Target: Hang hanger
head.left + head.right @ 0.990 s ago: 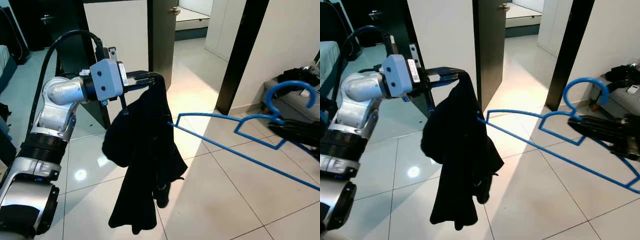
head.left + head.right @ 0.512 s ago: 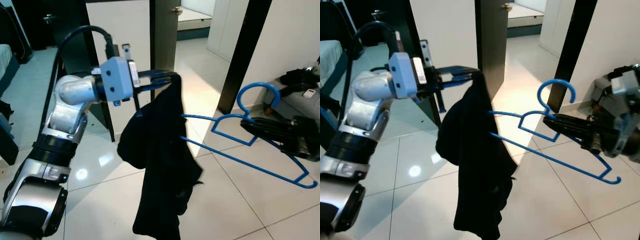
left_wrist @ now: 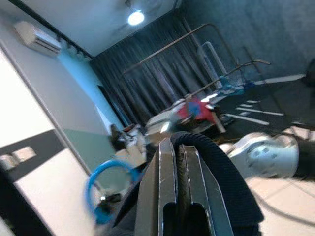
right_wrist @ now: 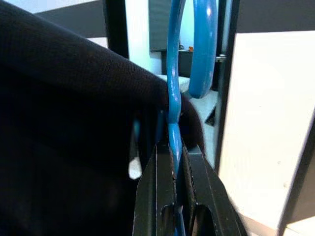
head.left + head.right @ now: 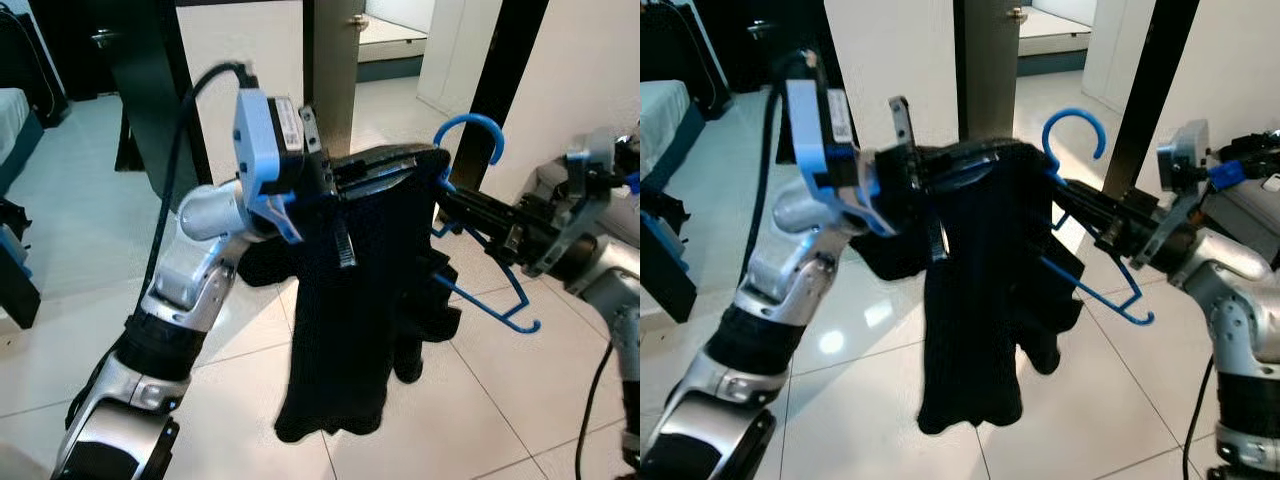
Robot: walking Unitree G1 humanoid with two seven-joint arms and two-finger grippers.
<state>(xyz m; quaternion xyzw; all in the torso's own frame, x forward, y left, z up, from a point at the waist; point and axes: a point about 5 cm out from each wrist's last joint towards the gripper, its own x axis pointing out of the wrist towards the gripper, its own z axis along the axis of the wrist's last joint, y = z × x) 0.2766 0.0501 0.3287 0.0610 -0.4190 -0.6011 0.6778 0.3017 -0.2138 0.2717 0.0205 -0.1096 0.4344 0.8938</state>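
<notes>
blue hanger [image 5: 1080,215] clamped in right gripper [image 5: 1080,207], partly threaded into black garment [image 5: 985,290] pinched by left gripper [image 5: 400,165]. judged mid-task: seating and hanging remain.

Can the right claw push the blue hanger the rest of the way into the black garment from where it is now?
Probably yes: the right claw grips the blue hanger by its neck, right against the black garment held up by the left claw.

Silver arms [image 5: 190,290], black cables [image 5: 175,180], blue-trimmed wrists [image 5: 262,140]
</notes>
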